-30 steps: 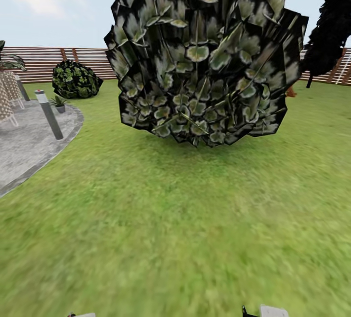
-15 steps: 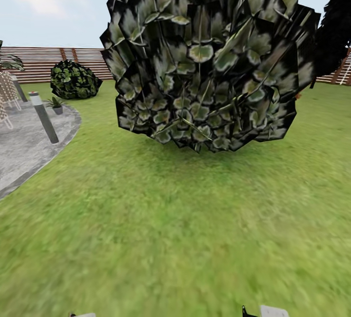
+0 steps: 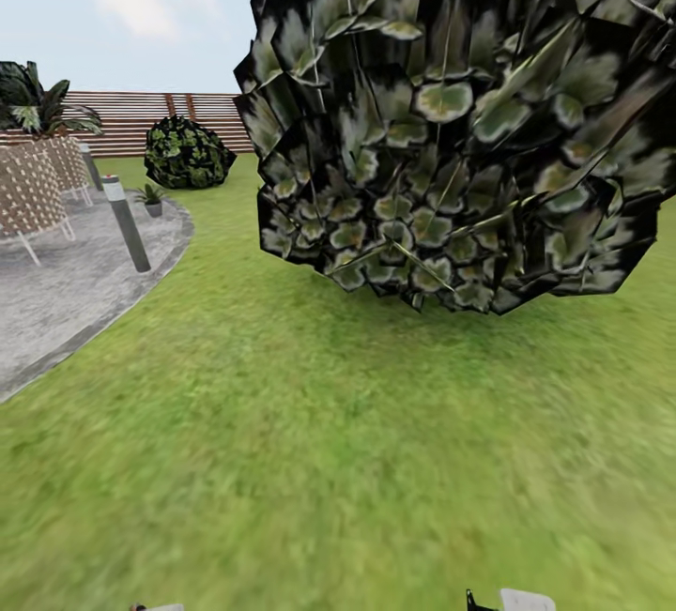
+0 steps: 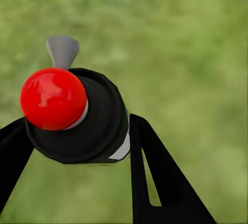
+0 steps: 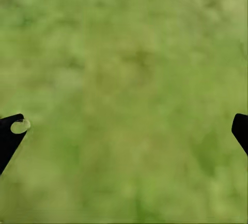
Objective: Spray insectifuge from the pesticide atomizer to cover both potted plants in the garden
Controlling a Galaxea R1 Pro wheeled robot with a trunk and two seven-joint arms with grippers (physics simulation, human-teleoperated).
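In the left wrist view my left gripper (image 4: pixel 77 122) is shut on the pesticide atomizer (image 4: pixel 98 126), seen end-on. It shows as a dark round body with a red knob and a pale grey trigger, over blurred lawn. My right gripper (image 5: pixel 127 126) is open, its black fingertips (image 5: pixel 10 131) far apart with only grass between them. On the far edge of the grey stone patio (image 3: pixel 66 292) stands a small potted plant (image 3: pixel 150 199) in a grey pot, with spiky green leaves.
A huge dark-leaved bush (image 3: pixel 451 123) looms close ahead and to the right. On the patio stand a grey bollard light (image 3: pixel 126 224) and a wicker chair (image 3: pixel 33 189). A smaller bush (image 3: pixel 188 153) sits by the brown slat fence (image 3: pixel 131 118). Lawn (image 3: pixel 310 461) lies in front.
The whole head view has swung left and drawn closer. The big bush now sits larger and further right in the picture, and the patio, bollard and chair show more.
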